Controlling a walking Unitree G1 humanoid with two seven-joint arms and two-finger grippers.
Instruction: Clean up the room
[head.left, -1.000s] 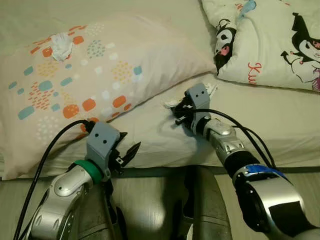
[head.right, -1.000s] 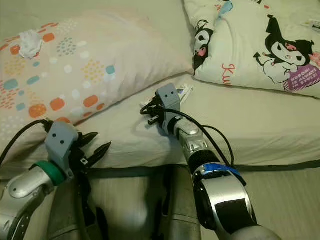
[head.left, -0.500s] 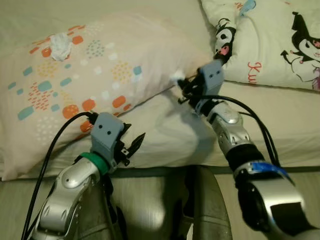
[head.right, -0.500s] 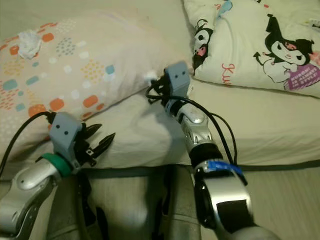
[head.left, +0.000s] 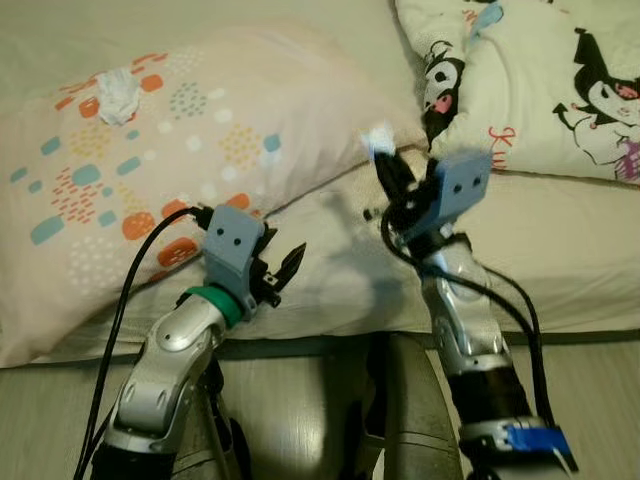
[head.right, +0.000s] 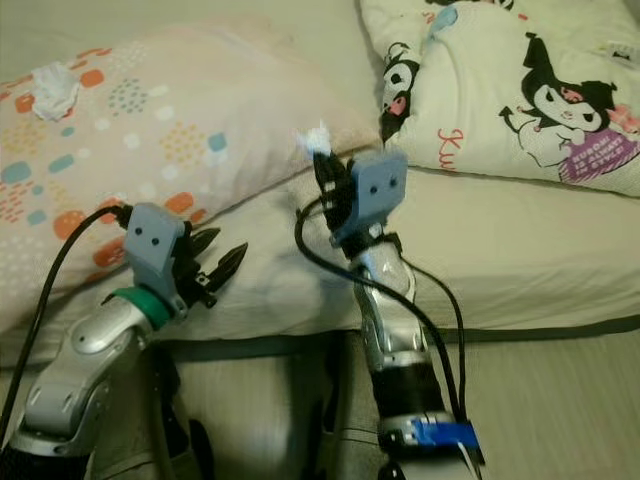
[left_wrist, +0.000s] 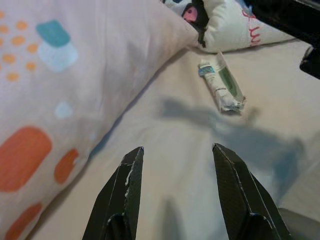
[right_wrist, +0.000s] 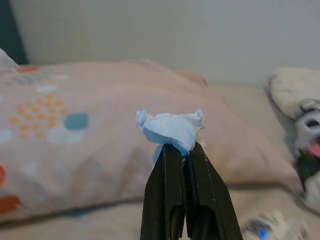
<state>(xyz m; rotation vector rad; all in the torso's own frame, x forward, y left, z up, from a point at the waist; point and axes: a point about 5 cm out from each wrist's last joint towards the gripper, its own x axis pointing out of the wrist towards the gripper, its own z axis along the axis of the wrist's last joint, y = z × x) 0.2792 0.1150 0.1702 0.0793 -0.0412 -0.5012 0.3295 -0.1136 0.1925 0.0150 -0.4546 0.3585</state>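
Right pincer (right_wrist: 182, 150), tissue (right_wrist: 171, 127) above bed (head.left: 560, 230)

1. The wrapper (right_wrist: 272, 227) is a blur at the edge of my right wrist view, and I can't read its print in the left wrist view.
2. My right gripper (head.left: 385, 165) hides the sheet behind it.
3. The cartoon pillow (head.left: 530, 80) runs off the frame's edge.
4. The far tissue (head.left: 118, 95) is small but plain to see.

On the bed (head.left: 560, 240), the dotted pillow (head.left: 190, 150) lies left of the cartoon pillow (head.left: 530, 90). A crumpled tissue (head.left: 117, 96) rests on the dotted pillow; a small tube (left_wrist: 221, 86) lies on the sheet just before both pillows.
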